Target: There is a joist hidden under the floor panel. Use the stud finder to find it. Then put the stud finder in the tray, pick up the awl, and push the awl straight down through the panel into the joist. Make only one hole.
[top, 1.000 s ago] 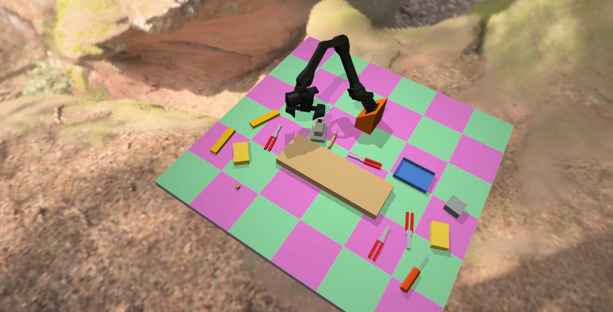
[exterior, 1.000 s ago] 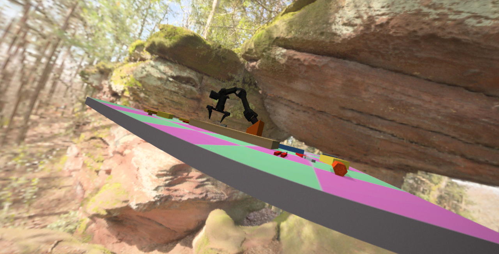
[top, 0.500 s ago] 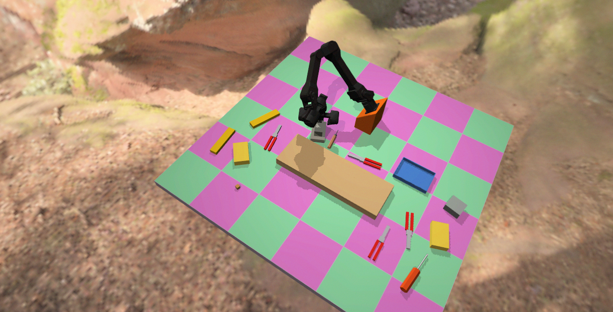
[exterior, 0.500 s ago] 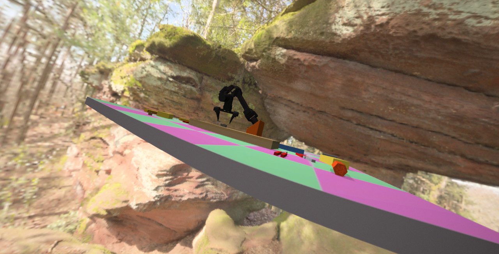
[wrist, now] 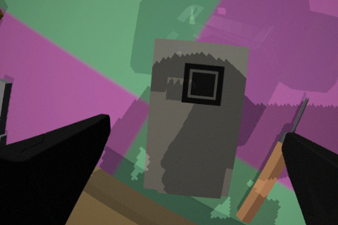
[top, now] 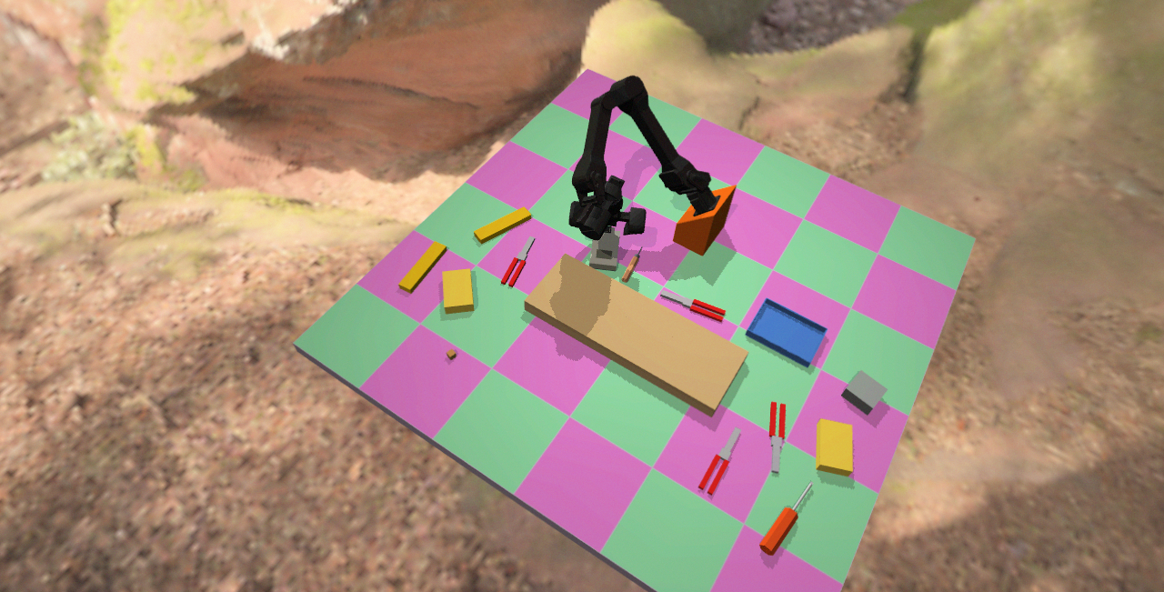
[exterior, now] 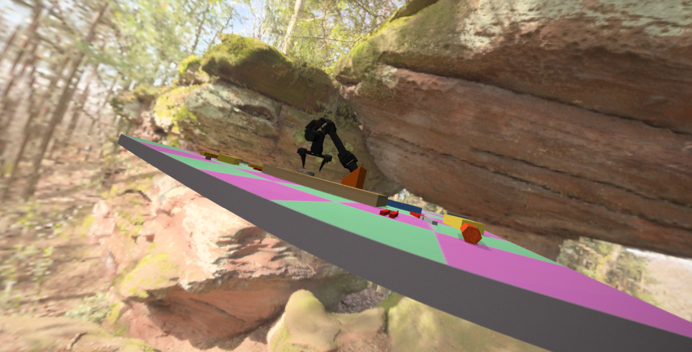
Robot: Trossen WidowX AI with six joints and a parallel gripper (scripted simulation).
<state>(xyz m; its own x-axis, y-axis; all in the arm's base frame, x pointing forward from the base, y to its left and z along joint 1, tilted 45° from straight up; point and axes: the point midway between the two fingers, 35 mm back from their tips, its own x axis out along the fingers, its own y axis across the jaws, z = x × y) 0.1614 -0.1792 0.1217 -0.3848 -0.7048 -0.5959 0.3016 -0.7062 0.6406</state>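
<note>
The grey stud finder (top: 604,253) (wrist: 193,140), with a dark square window on top, lies on the checkered mat just behind the left end of the tan floor panel (top: 651,336) (exterior: 319,183). The small awl (top: 630,265) (wrist: 265,176), with an orange-brown handle, lies right beside the stud finder. My gripper (top: 607,230) (exterior: 313,162) (wrist: 198,133) is open and empty. It hangs straight above the stud finder, with one finger on each side in the wrist view. The blue tray (top: 786,331) (exterior: 404,206) stands empty past the panel's right end.
The arm's orange base (top: 704,220) stands behind the awl. Red-handled pliers (top: 516,263) (top: 694,303) lie left of the stud finder and behind the panel. Yellow blocks (top: 457,288) (top: 834,445), a grey block (top: 864,389) and an orange screwdriver (top: 783,527) are scattered about.
</note>
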